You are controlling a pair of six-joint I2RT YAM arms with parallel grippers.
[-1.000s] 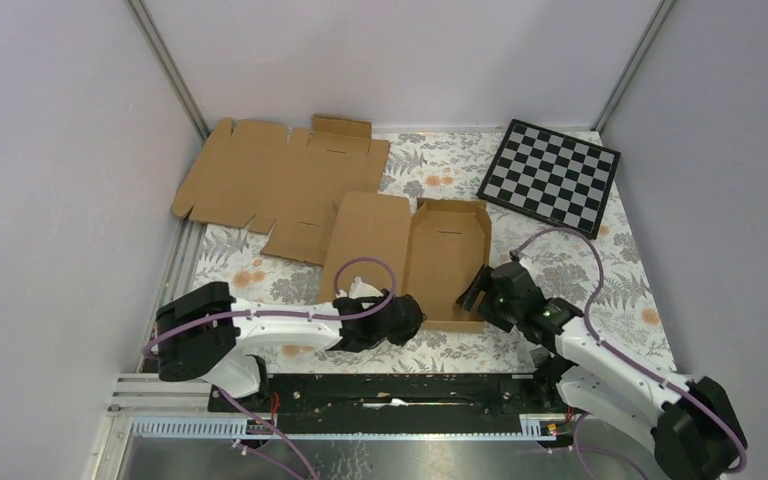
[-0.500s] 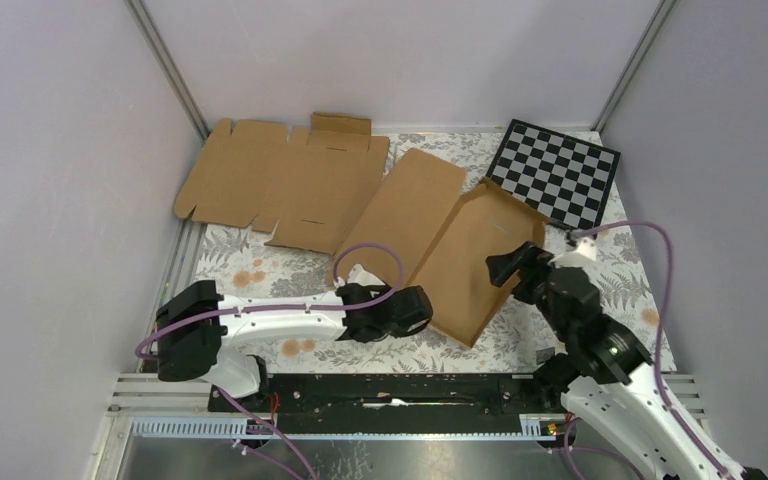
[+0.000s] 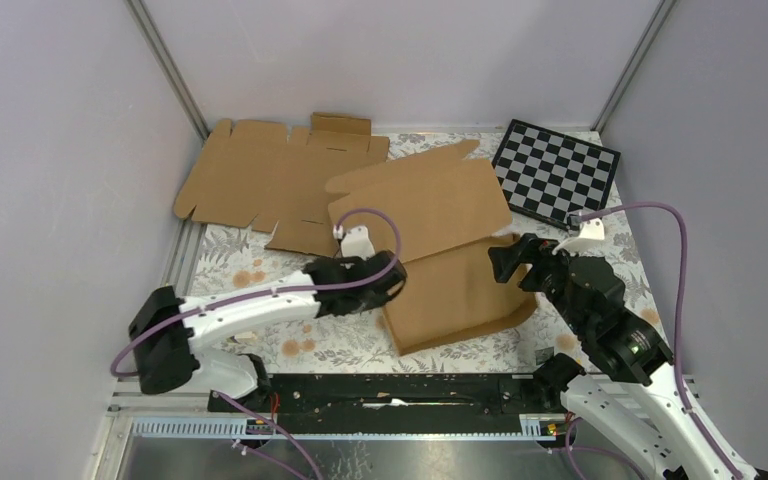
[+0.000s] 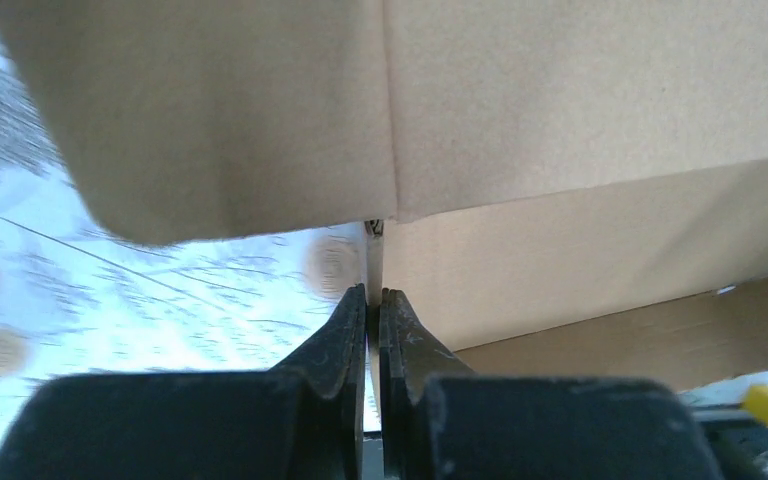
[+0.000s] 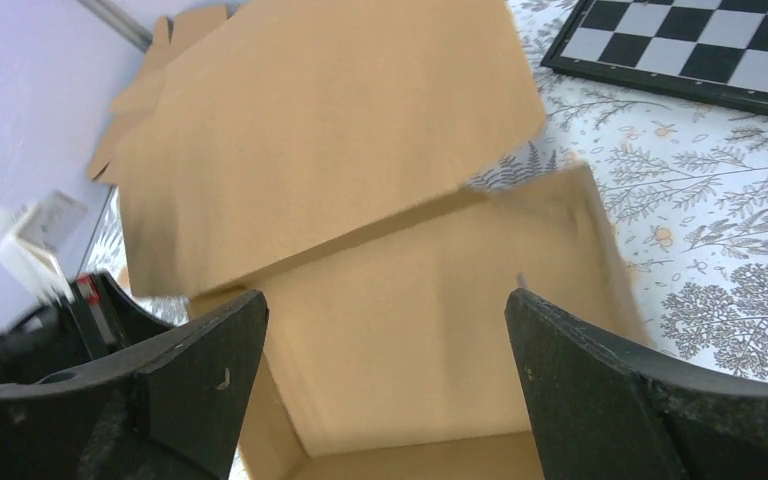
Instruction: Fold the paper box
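No writing, label, brand, number or sign can be read in any of the views. The paper box (image 3: 440,205) near the middle of the table (image 3: 620,240) shows only plain brown cardboard faces. The flat cardboard sheet (image 3: 260,180) at about 10 o'clock from it is equally plain. The checkerboard (image 3: 557,172), at about 2 o'clock from the box, carries only black and white squares, with no letters or figures legible along its border. The table's covering is a leaf-and-flower print without words.
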